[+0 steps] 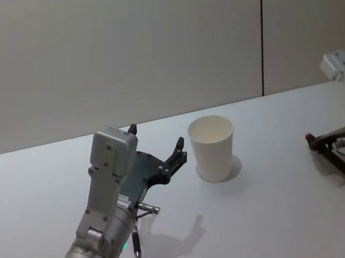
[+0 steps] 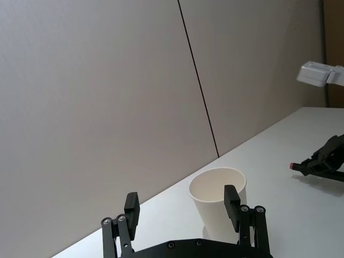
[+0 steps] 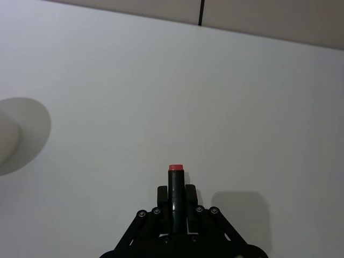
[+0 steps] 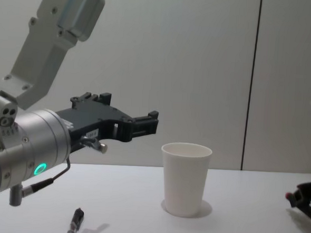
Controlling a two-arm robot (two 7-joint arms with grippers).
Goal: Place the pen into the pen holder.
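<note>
The right tool (image 3: 176,192), low at the worktop (image 1: 275,218) well right of the pen holder (image 1: 214,148), grips the red-tipped pen (image 1: 336,160), so the pickup seems in hand and next calls for a lift over the holder's rim; the left tool (image 2: 181,204) hangs wide open just left of it.

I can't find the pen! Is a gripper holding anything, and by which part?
The right gripper holds the black pen close to one red end. The left gripper is open and holds nothing.
</note>
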